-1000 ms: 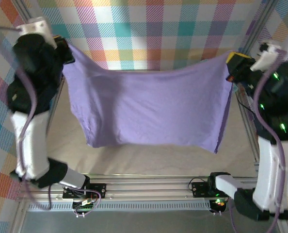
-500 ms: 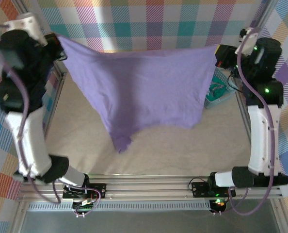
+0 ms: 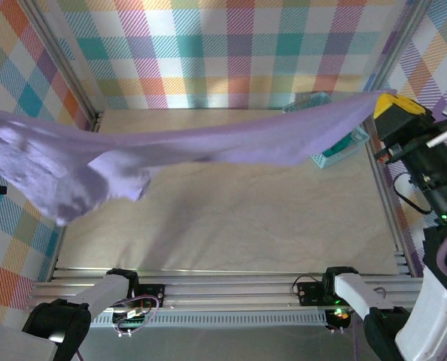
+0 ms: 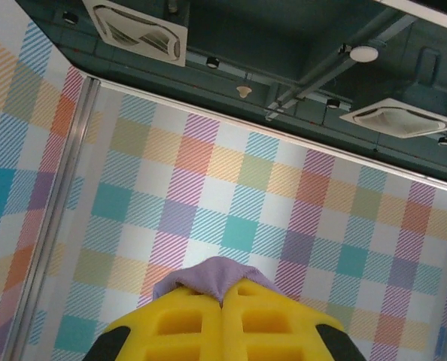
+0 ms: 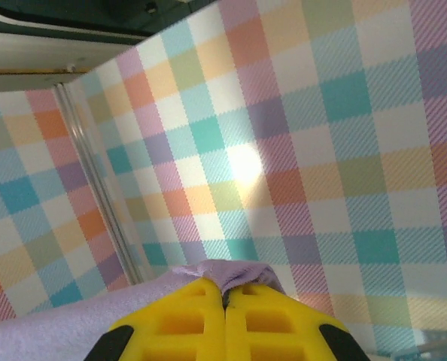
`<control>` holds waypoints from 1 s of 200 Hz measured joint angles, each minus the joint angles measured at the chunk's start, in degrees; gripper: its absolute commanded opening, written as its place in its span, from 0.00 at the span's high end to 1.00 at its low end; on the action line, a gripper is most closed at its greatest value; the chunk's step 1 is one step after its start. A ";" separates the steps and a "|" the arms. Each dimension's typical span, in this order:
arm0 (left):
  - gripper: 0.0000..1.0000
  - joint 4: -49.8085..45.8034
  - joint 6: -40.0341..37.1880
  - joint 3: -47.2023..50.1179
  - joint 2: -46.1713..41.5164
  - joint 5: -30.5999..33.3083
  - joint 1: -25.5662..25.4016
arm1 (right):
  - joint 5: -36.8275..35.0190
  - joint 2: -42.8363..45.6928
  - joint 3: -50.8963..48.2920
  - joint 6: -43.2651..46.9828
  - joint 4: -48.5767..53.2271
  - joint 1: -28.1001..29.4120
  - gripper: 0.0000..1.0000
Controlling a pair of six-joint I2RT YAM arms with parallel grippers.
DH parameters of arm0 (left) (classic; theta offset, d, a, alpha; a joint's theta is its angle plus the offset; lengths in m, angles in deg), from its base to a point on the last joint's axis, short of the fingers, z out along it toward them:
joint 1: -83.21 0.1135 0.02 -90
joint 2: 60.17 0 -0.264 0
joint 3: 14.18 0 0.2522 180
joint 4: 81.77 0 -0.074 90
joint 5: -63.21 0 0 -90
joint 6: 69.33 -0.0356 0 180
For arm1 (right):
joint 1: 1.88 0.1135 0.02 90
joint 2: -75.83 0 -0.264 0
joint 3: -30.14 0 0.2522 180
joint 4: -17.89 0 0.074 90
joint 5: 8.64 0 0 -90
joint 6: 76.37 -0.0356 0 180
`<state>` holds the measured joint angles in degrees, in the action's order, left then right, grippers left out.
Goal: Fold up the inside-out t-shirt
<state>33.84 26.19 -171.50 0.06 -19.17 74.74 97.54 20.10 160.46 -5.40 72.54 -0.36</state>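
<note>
The lavender t-shirt (image 3: 231, 141) is stretched in the air above the table (image 3: 231, 222), spanning side to side. The left gripper (image 4: 223, 289) and right gripper (image 5: 225, 292) each pinch a bunched edge of it between their pressed-together yellow fingertips.

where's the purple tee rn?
Top view: the t-shirt hangs stretched in the air across the table, from the frame's left edge to the right gripper at far right, covering part of the teal basket.

No text, label, brand, number or sign can be read in any of the views.
</note>
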 measured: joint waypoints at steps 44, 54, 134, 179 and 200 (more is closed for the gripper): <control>1.00 -0.44 -1.27 -5.84 7.65 1.53 0.00 | 0.17 -1.70 2.67 0.26 0.74 0.00 1.00; 1.00 -0.20 -1.95 -7.04 10.73 2.64 0.00 | 0.17 -3.30 2.71 0.48 0.68 0.00 1.00; 1.00 4.02 -4.52 3.98 40.59 4.85 3.28 | -1.27 -32.50 -3.39 2.62 -7.39 0.96 1.00; 0.90 6.95 -4.48 1.62 60.63 2.80 6.19 | -2.75 -61.09 6.82 3.69 -9.86 4.35 0.85; 0.75 6.40 -4.02 -9.49 74.12 1.18 7.15 | -4.07 -80.21 27.26 5.03 -6.75 5.51 0.66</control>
<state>40.25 22.17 -180.99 74.17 -17.99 81.89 93.48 -60.11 187.71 -0.37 65.78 5.14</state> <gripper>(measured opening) 0.202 0.241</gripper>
